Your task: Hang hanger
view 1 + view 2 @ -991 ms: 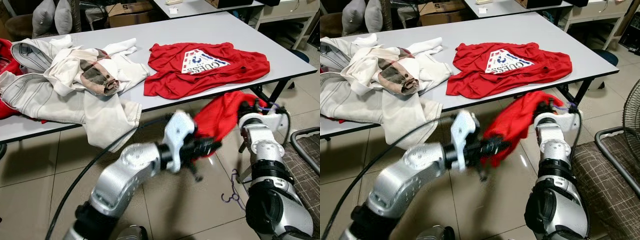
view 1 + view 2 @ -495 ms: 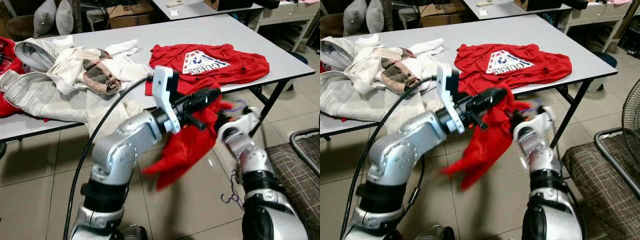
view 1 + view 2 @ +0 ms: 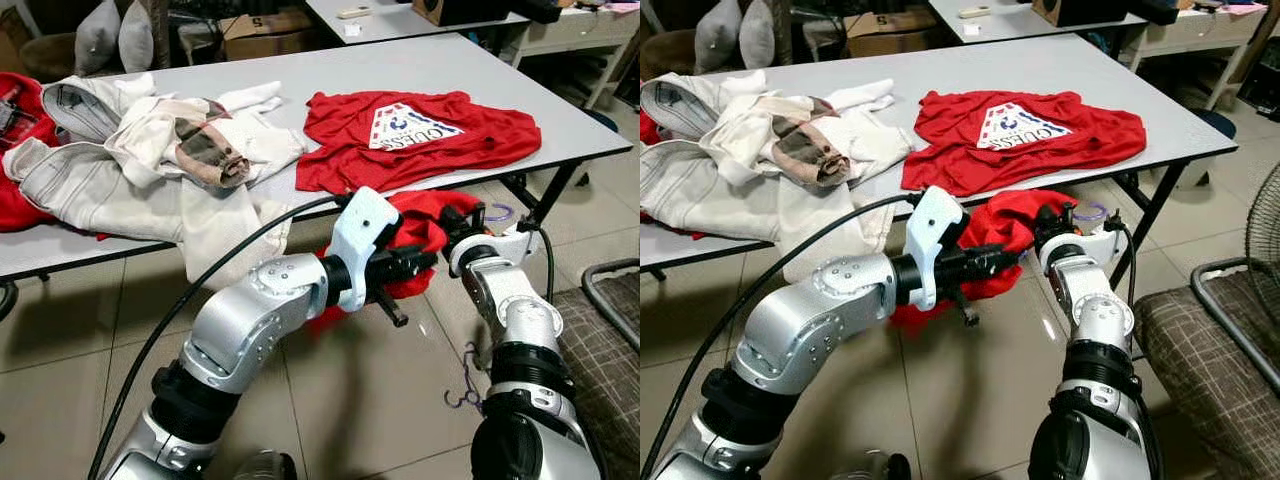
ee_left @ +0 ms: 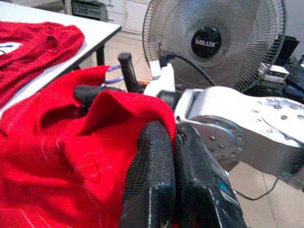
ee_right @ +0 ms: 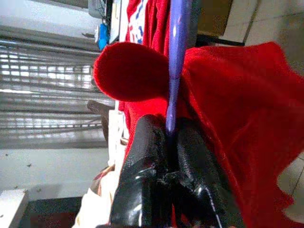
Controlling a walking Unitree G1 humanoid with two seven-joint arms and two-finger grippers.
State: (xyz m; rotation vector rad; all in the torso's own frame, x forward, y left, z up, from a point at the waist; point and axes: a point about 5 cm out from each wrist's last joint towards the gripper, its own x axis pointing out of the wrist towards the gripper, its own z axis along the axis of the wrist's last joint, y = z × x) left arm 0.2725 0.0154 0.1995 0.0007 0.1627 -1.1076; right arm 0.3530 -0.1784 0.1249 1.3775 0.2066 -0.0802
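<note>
A red garment is bunched just below the table's front edge, draped over a purple hanger. My right gripper is shut on the hanger's purple bar, with red cloth on both sides of it. My left arm reaches across from the left. Its gripper is shut on a fold of the red garment, close beside the right gripper. Most of the hanger is hidden under the cloth.
A red printed T-shirt lies on the grey table, with a heap of white clothes to its left. A second purple hanger lies on the tiled floor. A chair and a fan stand at the right.
My left arm has gone up and come back down. The red garment, which hung long and loose, is now bunched up between the two grippers by the table edge.
</note>
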